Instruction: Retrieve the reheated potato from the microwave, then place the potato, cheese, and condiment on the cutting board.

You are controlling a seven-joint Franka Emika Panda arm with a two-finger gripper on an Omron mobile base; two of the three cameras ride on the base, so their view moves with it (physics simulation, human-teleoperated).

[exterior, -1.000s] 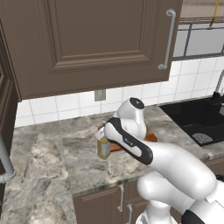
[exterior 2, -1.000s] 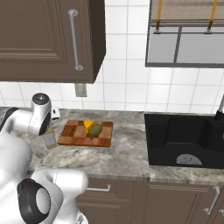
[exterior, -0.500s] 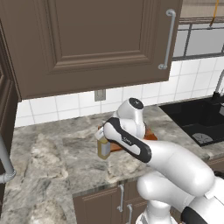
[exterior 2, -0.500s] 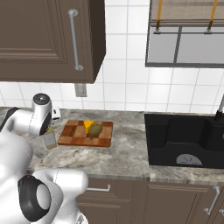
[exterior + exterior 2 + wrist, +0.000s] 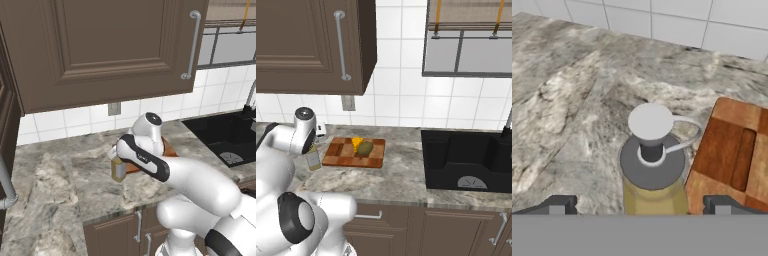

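Change: the arm has shifted slightly since a second ago, the bottle sits exactly where it was.
Condiment: the condiment (image 5: pixel 653 172) stands upright on the bench (image 5: pixel 401 170), just off the left edge of the cutting board (image 5: pixel 341 156), not on it; grey pump top facing the hand camera, tan contents below.
Claw: the claw (image 5: pixel 639 206) is spread wide, one dark tip either side of the bottle and both clear of it, so nothing is gripped.
Potato: the potato (image 5: pixel 365 148) lies on the board, toward its back right part.
Cheese: the cheese (image 5: pixel 357 142) rests on the board too, touching the potato on its rear left.
Around: a wall outlet (image 5: pixel 348 102) sits on the white tile behind, brown upper cabinets (image 5: pixel 100 45) hang overhead, and a black sink (image 5: pixel 468 160) lies well to the right of the board.
In the way: the white arm (image 5: pixel 150 157) covers most of the board in the left base view; the bottle itself is open from above.
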